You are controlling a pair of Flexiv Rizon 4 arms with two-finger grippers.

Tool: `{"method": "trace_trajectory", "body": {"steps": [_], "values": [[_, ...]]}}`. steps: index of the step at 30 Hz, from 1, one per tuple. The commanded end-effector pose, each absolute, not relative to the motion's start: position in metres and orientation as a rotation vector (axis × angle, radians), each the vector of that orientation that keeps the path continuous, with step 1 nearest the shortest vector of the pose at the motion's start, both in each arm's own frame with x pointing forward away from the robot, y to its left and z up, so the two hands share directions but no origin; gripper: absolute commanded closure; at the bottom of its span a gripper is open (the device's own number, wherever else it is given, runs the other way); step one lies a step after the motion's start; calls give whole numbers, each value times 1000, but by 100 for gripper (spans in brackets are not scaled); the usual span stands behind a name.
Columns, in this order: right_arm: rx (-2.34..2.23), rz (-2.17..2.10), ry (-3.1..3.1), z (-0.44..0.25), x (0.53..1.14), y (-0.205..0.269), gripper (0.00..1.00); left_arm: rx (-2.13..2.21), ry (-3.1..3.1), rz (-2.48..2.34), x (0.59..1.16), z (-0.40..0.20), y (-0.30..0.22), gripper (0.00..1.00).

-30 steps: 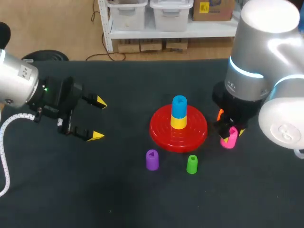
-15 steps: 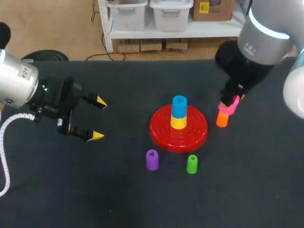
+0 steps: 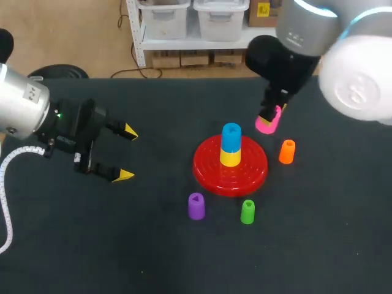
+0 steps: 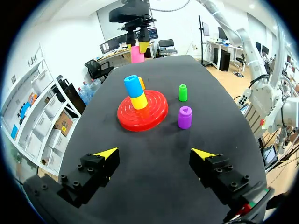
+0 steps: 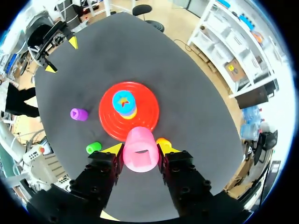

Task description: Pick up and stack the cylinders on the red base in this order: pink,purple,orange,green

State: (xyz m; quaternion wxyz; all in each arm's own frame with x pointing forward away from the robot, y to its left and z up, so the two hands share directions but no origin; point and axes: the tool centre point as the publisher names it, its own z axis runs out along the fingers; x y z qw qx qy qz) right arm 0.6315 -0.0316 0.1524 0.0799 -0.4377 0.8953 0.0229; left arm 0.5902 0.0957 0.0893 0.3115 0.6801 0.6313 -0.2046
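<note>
My right gripper (image 3: 271,116) is shut on the pink cylinder (image 3: 267,125) and holds it in the air just behind and to the right of the red base (image 3: 257,168). In the right wrist view the pink cylinder (image 5: 140,150) sits between the fingers, with the base (image 5: 106,119) below and ahead. A yellow cylinder (image 3: 230,157) with a blue one (image 3: 231,136) on top stands on the base's peg. The orange cylinder (image 3: 286,151) stands right of the base. The purple cylinder (image 3: 196,206) and the green cylinder (image 3: 247,211) stand in front of it. My left gripper (image 3: 126,153) hovers open and empty at the far left.
The dark table surface (image 3: 153,257) spreads wide around the base. In the left wrist view the base (image 4: 154,114), the purple cylinder (image 4: 185,117) and the green cylinder (image 4: 182,92) lie well ahead of the open left gripper (image 4: 154,153).
My right arm lifted the pink cylinder off the table right of the base and carried it up and leftward, uncovering the orange cylinder. The left arm stayed still.
</note>
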Motion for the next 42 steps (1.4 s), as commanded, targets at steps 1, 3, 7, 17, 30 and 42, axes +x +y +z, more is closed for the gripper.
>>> {"method": "trace_trajectory", "body": {"steps": [1,3,7,17,30,42], "values": [[-1364,24,2736,155,641,-14,100,1796,1663,-542,591,88,96,0],[-1394,26,2730,155,641,-8,100,1796,1663,-542,591,88,96,0],[-1452,19,2723,153,643,3,100,1796,1663,-542,591,88,96,0],[-1518,20,2728,143,657,20,100,1796,1663,-542,591,88,96,0],[-1583,-10,2733,138,663,28,100,1796,1663,-542,591,88,96,0],[-1601,3,2746,133,656,27,100,1796,1663,-542,591,88,96,0]]}}
